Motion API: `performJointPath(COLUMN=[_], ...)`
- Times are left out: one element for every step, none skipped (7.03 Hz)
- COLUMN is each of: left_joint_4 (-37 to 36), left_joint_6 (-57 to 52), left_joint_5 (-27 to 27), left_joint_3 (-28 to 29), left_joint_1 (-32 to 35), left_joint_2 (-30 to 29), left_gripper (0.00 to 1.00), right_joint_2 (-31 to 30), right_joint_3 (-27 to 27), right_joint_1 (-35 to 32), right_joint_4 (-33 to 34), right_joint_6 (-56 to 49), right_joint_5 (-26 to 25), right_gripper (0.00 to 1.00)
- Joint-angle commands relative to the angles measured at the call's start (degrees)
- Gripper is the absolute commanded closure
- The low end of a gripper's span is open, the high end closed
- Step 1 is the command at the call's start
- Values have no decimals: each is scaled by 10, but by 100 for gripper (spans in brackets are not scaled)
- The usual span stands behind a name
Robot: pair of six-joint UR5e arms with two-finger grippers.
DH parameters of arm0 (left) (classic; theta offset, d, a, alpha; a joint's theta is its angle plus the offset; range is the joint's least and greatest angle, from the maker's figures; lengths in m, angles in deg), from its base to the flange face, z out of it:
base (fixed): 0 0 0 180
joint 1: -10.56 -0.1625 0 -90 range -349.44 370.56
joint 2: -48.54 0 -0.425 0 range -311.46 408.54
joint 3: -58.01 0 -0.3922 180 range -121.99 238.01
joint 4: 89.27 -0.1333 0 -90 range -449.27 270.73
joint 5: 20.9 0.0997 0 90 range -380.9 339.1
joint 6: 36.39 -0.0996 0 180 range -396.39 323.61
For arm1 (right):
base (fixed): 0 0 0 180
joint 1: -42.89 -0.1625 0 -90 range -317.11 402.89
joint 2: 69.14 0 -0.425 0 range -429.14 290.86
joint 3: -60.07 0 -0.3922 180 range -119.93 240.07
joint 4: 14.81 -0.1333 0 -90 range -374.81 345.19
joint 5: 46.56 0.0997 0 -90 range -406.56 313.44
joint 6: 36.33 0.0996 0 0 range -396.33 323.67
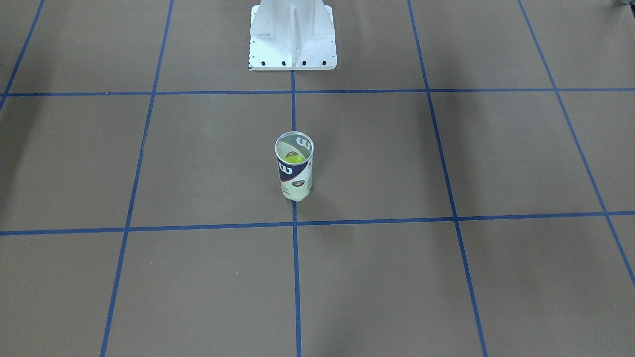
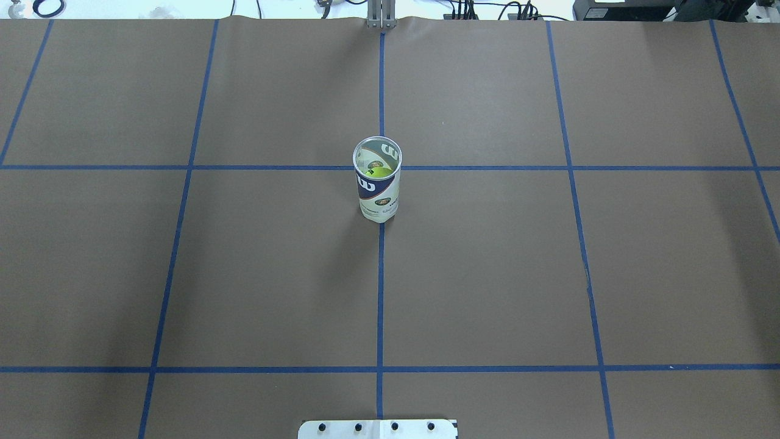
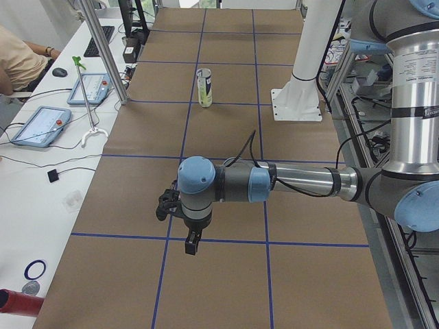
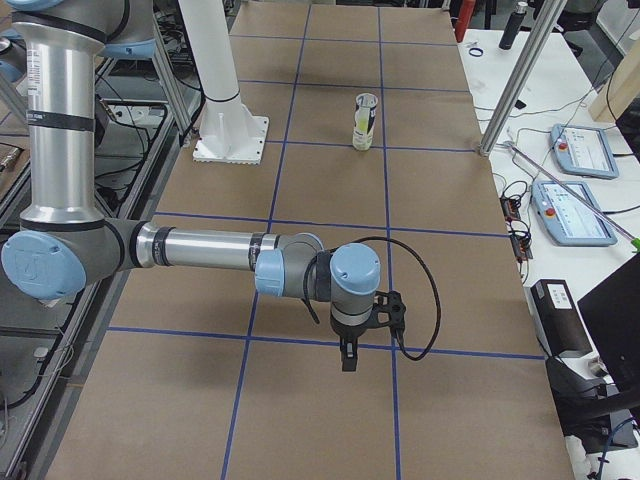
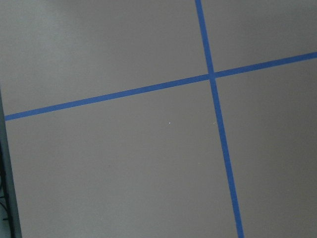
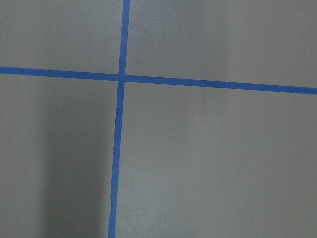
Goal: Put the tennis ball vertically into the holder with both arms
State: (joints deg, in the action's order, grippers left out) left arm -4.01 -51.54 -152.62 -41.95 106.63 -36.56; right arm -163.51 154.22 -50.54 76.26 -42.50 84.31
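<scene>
The holder [image 1: 294, 171] stands upright at the table's middle, on a blue tape line, with its open silver rim up. A yellow-green tennis ball [image 1: 296, 158] lies inside it, also seen from overhead as the ball [image 2: 379, 172] in the holder [image 2: 378, 195]. Both arms are far from it, each near one end of the table. The left gripper [image 3: 191, 243] hangs fingers-down over the paper in the left side view, and the right gripper [image 4: 348, 358] does the same in the right side view. I cannot tell whether either is open or shut. Both wrist views show brown paper and tape, and the left one also shows the table's edge.
The white base pedestal [image 1: 292, 34] is bolted behind the holder. Blue tape lines grid the brown paper. A side bench with tablets [image 3: 41, 125], cables and metal posts [image 3: 101, 48] runs along one long edge, where a person's arm [image 3: 17, 58] rests.
</scene>
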Motion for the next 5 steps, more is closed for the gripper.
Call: performJointPath(left_joint_4=[2,2,2,19,33], left_joint_6=[-4,-4,-5,-4,-4], left_joint_5=[-6,-6,-6,-6,-6], left_joint_3=[2,3,-2,5,5], left_joint_1=[0,0,0,-1,-1], left_joint_2=[0,2,4,5,10], left_gripper=[0,0,0,0,0], right_joint_2=[0,0,-2,-3,-3], right_joint_3=[-1,-1,-3,-3,-4], right_joint_1=[0,0,0,0,0], right_joint_4=[-1,-3,-4,-5,-5], right_joint_6=[-1,-1,-1,-2,-1], right_joint_5=[0,0,0,0,0], right_gripper=[0,0,0,0,0])
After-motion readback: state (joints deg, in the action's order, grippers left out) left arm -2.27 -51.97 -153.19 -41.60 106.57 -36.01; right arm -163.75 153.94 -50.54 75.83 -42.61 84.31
